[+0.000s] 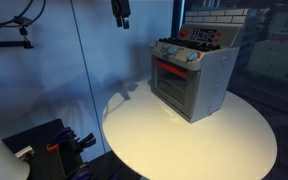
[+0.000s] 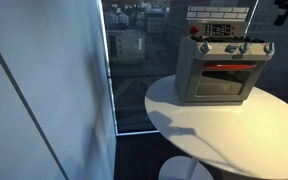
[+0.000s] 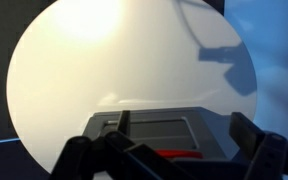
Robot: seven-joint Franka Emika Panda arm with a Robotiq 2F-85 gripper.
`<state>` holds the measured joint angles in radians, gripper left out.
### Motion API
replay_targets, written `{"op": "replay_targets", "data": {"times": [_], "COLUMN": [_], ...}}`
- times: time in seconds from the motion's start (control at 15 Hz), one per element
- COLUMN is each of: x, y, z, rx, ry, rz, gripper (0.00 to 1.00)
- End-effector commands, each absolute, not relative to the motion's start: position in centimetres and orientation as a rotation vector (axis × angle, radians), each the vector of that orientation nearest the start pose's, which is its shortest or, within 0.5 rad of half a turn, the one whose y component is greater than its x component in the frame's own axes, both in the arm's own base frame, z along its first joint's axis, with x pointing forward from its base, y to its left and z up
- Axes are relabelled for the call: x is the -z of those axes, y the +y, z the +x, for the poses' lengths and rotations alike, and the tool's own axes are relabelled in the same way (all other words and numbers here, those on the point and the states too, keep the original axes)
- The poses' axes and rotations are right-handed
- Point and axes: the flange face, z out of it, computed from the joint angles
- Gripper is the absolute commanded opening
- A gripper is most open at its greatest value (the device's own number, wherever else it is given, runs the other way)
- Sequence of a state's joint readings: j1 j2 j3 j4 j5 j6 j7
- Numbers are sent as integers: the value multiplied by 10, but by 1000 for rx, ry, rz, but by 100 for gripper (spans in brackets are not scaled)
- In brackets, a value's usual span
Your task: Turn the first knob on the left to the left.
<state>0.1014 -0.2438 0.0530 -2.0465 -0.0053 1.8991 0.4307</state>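
Observation:
A grey toy oven [image 1: 194, 80] with a red-handled door stands at the far side of a round white table [image 1: 164, 140]; it shows in both exterior views [image 2: 219, 75]. A row of small knobs runs along its front top edge. The leftmost knob [image 2: 206, 47] also shows in an exterior view [image 1: 165, 51]. My gripper [image 1: 120, 12] hangs high above the table, well apart from the oven, and shows at the top edge of an exterior view [image 2: 282, 12]. In the wrist view the gripper [image 3: 182, 132] is open and empty, with the oven door [image 3: 164, 130] below it.
The table [image 2: 214, 125] is round, with its edge close on all sides. A window with a city view [image 2: 134, 50] lies behind it. Black equipment [image 1: 54, 145] sits on the floor beside the table. A blue wall panel [image 1: 44, 70] stands nearby.

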Motion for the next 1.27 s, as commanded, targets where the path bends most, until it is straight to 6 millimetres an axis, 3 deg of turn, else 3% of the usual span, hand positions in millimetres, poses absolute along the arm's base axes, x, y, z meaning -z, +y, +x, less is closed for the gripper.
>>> {"op": "replay_targets", "data": {"times": [0.0, 0.27, 0.53, 1.2], "x": [-567, -580, -590, -585], "y": [56, 36, 23, 29], "z": [451, 422, 407, 415], "rx": [114, 47, 10, 14], "ry": [473, 511, 535, 545], "rz": [-3061, -3037, -3027, -3054], "gripper": [100, 100, 100, 100]}}
